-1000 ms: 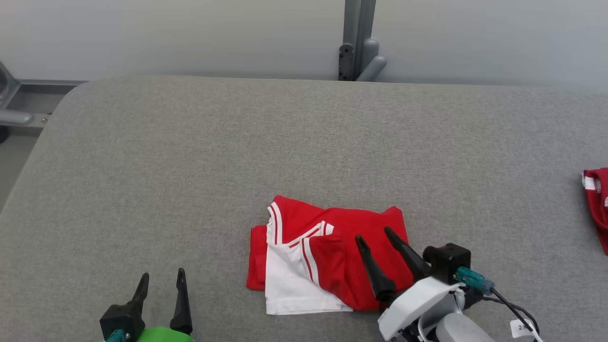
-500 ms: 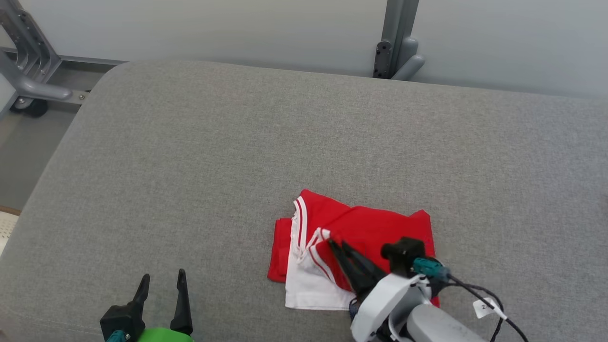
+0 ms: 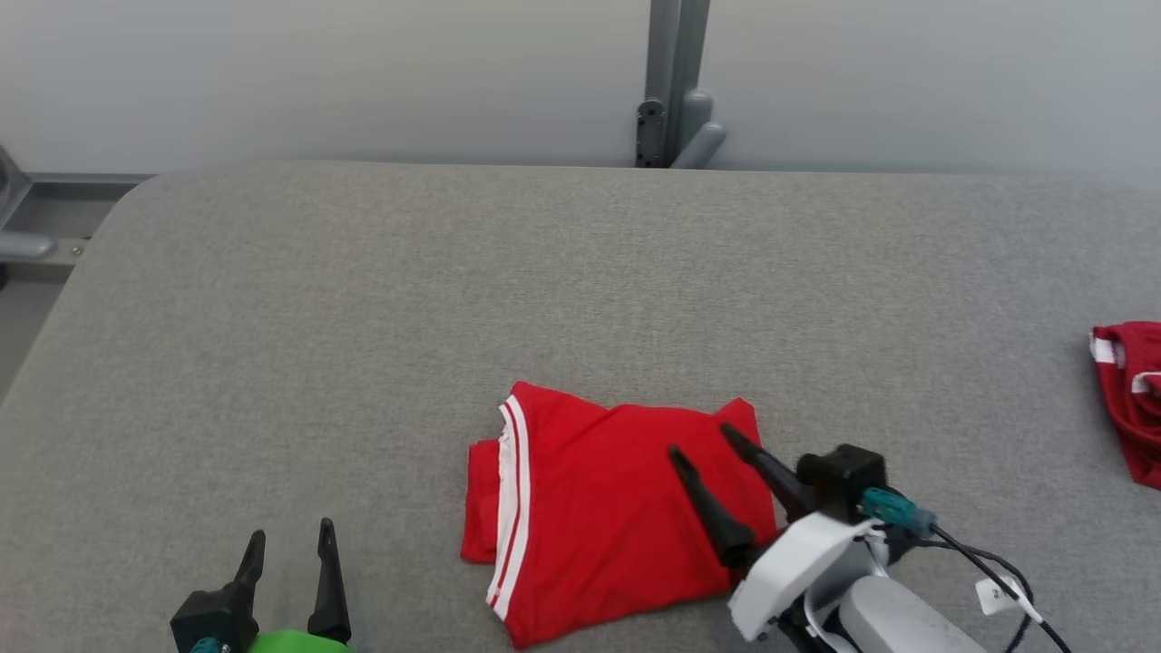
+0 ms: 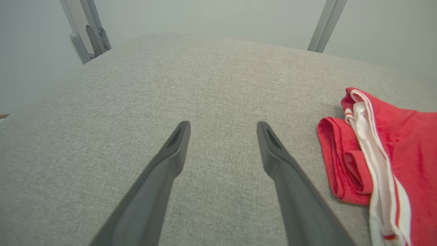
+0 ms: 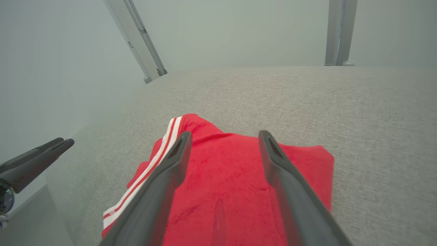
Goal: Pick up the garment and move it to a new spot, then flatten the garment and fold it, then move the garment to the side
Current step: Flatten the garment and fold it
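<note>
The garment (image 3: 599,508) is red with white stripes and lies folded flat near the front of the grey table (image 3: 453,290). It also shows at the right of the left wrist view, garment (image 4: 403,164), and under the fingers in the right wrist view, garment (image 5: 232,191). My right gripper (image 3: 703,440) hovers open over the garment's right half, holding nothing. My left gripper (image 3: 288,533) stands open at the lower left, apart from the garment, over bare table; in its own view the left gripper (image 4: 223,126) has nothing between its fingers.
Another red and white cloth (image 3: 1129,399) lies at the table's right edge. A grey metal post (image 3: 671,86) stands behind the table's far edge against the pale wall. A metal frame (image 3: 18,240) sits off the table's left side.
The turned-back red corner has been spread over the white part, so the garment now shows a plain red face. My right gripper shut, then opened again. The head camera swung aside and back.
</note>
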Available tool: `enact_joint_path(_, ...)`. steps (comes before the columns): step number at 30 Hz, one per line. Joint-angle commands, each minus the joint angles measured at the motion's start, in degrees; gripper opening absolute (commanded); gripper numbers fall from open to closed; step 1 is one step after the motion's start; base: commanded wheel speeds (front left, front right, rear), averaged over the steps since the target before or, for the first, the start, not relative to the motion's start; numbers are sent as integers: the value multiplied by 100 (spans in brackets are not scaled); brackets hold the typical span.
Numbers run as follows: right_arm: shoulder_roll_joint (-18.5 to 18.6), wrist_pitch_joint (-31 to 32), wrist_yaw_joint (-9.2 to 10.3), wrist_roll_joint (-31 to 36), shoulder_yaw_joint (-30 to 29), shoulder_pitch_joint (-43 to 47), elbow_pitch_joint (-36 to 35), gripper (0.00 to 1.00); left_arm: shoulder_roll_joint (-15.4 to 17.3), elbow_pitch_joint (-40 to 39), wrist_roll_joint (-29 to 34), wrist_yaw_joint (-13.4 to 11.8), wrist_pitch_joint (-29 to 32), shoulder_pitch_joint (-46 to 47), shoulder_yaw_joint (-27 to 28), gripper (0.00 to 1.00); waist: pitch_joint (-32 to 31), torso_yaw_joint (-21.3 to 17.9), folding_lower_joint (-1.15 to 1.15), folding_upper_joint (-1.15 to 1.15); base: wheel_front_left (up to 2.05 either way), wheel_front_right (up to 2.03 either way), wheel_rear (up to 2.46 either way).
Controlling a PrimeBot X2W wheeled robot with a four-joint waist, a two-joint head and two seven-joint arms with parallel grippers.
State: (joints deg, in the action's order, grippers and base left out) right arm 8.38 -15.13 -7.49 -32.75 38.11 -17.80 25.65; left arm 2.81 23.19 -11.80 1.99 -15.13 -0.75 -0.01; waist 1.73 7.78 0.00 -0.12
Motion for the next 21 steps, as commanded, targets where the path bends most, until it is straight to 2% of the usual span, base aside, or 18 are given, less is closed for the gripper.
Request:
enact_joint_path(1, -18, 0, 1, 383, -545, 290, 13, 100, 18, -11, -12, -2, 2, -84, 29, 100, -111, -389, 0, 12, 0, 0, 0)
enact_joint_path(2, -64, 0, 1, 754, -1058, 460, -33, 100, 18, -30, -20, -19, 2, -76, 30, 100, -116, -515, 0, 12, 0, 0, 0)
enact_joint_path(4, -135, 0, 1, 1066, -1534, 663, -75, 100, 19, -32, -28, -38, 2, -80, 55, 100, -131, -631, 0, 12, 0, 0, 0)
enact_joint_path(5, -135, 0, 1, 1066, -1534, 663, -75, 100, 19, -32, -28, -38, 2, -80, 55, 100, -131, -631, 0, 12, 0, 0, 0)
enact_joint_path(9, -272, -1, 1, 1479, -2300, 959, -179, 100, 19, -57, 41, -52, 3, -135, 140, 100, -176, -846, 0, 12, 0, 0, 0)
enact_joint_path(21, -476, 0, 1, 1890, -3045, 1319, -390, 100, 19, -216, 90, -61, 2, -350, 400, 100, -321, -1238, 0, 12, 0, 0, 0)
